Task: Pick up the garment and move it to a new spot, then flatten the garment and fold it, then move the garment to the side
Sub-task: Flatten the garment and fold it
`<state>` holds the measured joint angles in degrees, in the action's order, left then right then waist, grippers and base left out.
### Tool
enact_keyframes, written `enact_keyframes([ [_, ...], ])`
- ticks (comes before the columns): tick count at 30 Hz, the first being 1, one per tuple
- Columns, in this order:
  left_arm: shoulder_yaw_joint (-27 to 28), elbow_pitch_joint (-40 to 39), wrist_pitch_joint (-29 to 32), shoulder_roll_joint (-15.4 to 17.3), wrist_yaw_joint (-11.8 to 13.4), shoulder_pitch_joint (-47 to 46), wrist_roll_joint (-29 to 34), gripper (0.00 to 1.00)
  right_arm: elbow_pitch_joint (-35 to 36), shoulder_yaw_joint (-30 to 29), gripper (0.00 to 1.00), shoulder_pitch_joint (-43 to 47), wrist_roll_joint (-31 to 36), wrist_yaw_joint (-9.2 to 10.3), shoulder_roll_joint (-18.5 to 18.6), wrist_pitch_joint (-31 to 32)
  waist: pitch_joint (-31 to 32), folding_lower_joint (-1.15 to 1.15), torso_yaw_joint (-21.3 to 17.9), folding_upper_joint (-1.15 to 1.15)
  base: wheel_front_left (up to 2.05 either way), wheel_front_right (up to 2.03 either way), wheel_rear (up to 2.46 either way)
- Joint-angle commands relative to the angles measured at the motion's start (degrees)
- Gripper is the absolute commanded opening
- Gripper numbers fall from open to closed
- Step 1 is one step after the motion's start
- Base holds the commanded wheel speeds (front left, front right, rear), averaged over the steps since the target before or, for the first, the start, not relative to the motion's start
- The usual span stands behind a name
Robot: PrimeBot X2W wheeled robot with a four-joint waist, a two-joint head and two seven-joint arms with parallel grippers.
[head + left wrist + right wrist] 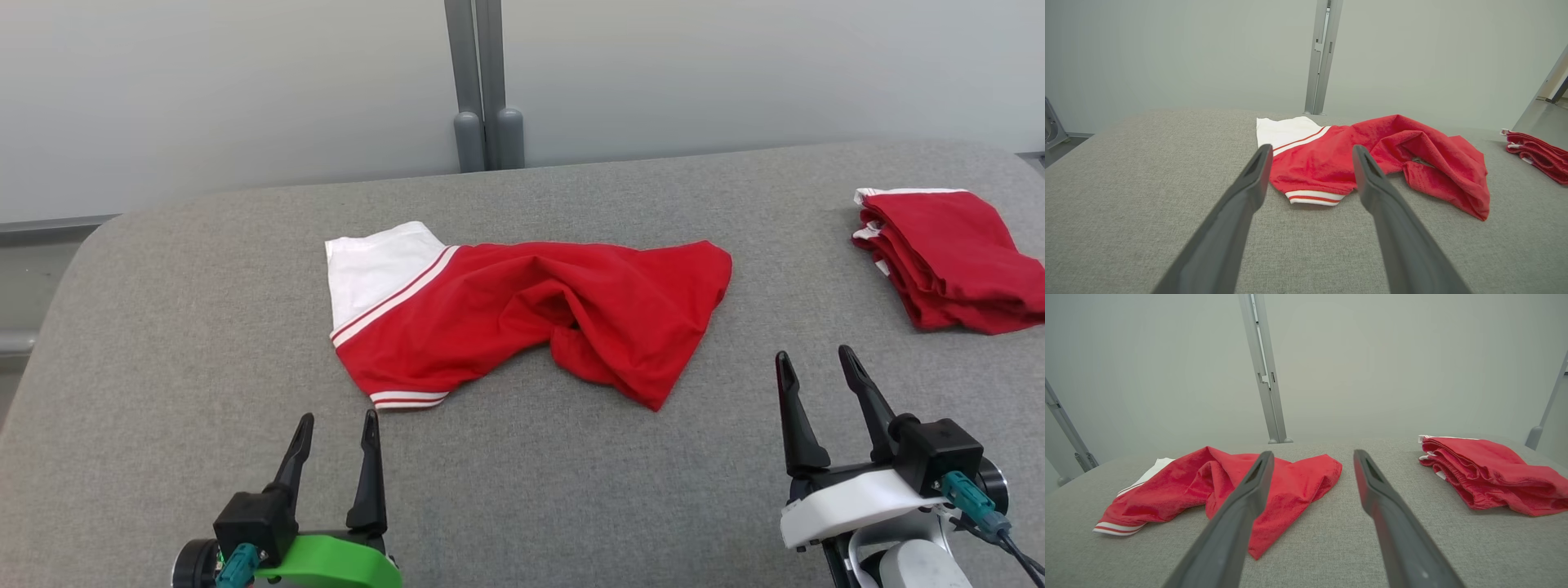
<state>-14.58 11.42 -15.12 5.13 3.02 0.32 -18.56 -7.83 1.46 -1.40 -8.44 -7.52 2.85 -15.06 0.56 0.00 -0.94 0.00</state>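
Here the red garment [531, 310] lies crumpled.

grey woven tabletop [163, 367] with rounded far corners, spread from nine o'clock to three o'clock in the head view. at two o'clock on it, a folded stack of red cloth [955, 261], white trim peeping out along its left edge, layers a little uneven, lying flat close to the table's right side. at twelve o'clock, just behind the far edge, a twin grey post [479, 49] standing upright, with two rounded caps [490, 139] at its foot. behind all, a pale plain wall [204, 98]. in the right wrist view, a slanted metal strut [1065, 428] at nine o'clock and a second strut [1549, 404] at three o'clock. in the left wrist view, a patch of bare floor [1547, 122] at three o'clock, beyond the table.
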Motion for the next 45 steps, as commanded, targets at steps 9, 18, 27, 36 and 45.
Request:
enact_keyframes([
  [9, 0.7, 2.6, 0.0, -0.7, -1.4, 0.2, 0.6, 1.00, 0.0, 0.1, 1.00, -0.1, 0.6, 0.06, 0.1, -0.2, -1.1, 0.00, -0.2, 0.00, 0.00, 0.00, 0.00],
  [18, -1.4, 12.0, 0.2, -1.1, -2.9, -8.1, 1.1, 1.00, 0.9, 1.2, 1.00, -2.6, 1.0, 0.06, 0.1, -0.2, -5.7, 0.00, -1.9, 0.00, 0.00, 0.00, 0.00],
  [27, -2.8, 21.2, 0.0, -1.5, -3.3, -17.9, 2.2, 1.00, 1.6, 1.9, 1.00, -6.3, 1.2, 0.06, 0.1, -0.2, -12.5, 0.00, -4.6, 0.00, 0.00, 0.00, 0.00],
  [36, -4.1, 29.6, -0.1, -1.3, -3.2, -24.2, 3.8, 1.00, 1.6, 2.3, 1.00, -8.2, 0.9, 0.06, 0.1, -0.2, -15.7, 0.00, -5.9, 0.00, 0.00, 0.00, 0.00],
  [45, -4.0, 30.6, 0.0, -0.5, -2.2, -26.0, 5.4, 0.00, 1.3, 1.8, 1.00, -8.1, 0.5, 0.06, 0.1, -0.2, -14.5, 0.00, -5.3, 0.00, 0.00, 0.00, 0.00],
])
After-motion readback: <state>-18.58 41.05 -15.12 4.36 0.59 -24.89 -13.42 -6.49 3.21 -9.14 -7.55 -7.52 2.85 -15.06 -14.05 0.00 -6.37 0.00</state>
